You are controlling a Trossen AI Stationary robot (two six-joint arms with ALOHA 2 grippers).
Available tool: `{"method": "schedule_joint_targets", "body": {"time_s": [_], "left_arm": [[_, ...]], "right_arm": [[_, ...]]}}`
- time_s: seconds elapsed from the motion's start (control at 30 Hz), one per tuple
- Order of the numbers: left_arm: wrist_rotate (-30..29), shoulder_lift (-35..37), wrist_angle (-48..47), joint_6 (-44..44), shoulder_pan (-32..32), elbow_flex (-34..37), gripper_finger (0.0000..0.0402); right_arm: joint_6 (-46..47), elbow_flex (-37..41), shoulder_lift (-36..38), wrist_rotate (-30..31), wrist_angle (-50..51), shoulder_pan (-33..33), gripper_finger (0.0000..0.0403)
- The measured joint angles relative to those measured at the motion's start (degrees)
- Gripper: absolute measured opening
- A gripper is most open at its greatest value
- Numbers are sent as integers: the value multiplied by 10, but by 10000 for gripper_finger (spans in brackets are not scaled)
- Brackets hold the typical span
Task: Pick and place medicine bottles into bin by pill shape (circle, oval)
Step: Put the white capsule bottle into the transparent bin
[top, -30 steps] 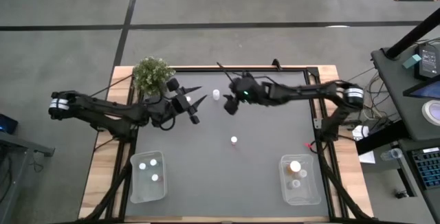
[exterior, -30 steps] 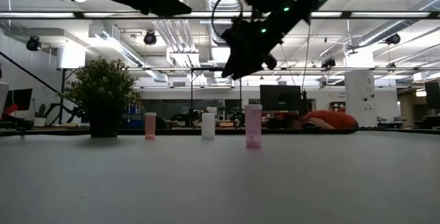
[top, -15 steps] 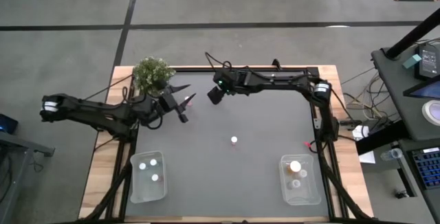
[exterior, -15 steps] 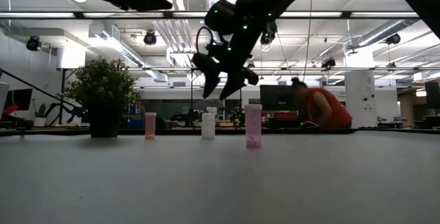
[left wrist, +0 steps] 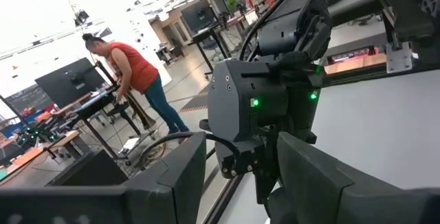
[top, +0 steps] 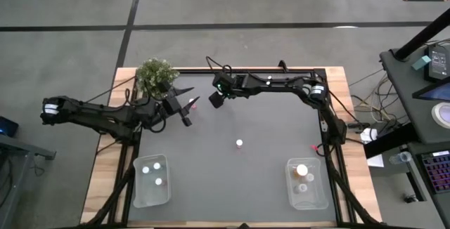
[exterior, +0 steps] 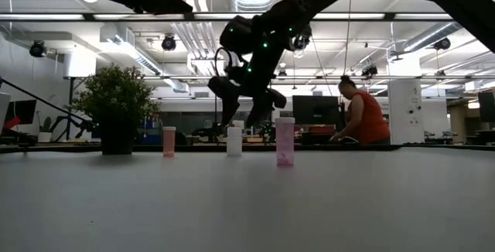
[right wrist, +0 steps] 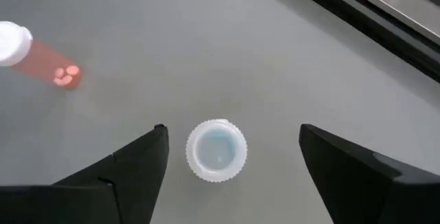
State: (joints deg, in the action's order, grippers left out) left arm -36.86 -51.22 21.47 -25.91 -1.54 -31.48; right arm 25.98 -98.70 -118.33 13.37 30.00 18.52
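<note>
Three medicine bottles stand upright on the grey table. A white one point(exterior: 233, 141) stands far back, a small pink one point(exterior: 168, 141) to its left, and a larger pink one point(exterior: 285, 141) with a white cap point(top: 239, 143) at mid-table. My right gripper point(top: 216, 100) hangs open over the white bottle point(right wrist: 216, 150), slanting down. Its fingers stand on either side of the cap and touch nothing. My left gripper point(top: 187, 107) is open and holds nothing. It points level toward the right arm, beside the small pink bottle point(right wrist: 48, 66).
A green potted plant point(top: 156, 75) stands at the far left corner. A clear bin point(top: 151, 181) at the near left holds white-capped bottles. A second bin point(top: 307, 182) at the near right holds an orange one and others. A person point(exterior: 362, 113) stands in the room behind.
My right gripper has moved toward the table's left edge and come down over the white bottle, tipping further downward, and its fingers have spread wider. My left gripper drew back a little toward the left edge, then kept still. No bottle has moved.
</note>
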Motion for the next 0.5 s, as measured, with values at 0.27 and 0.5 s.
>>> {"method": "schedule_joint_targets", "body": {"time_s": [0.27,0.5], "left_arm": [[0,0,2,-3,0,0,162],[0,-1,2,-5,0,0,162]], "right_arm": [[-4,2,-28,2,-17,0,307],[-1,0,-26,4,-20,-2,255]]}}
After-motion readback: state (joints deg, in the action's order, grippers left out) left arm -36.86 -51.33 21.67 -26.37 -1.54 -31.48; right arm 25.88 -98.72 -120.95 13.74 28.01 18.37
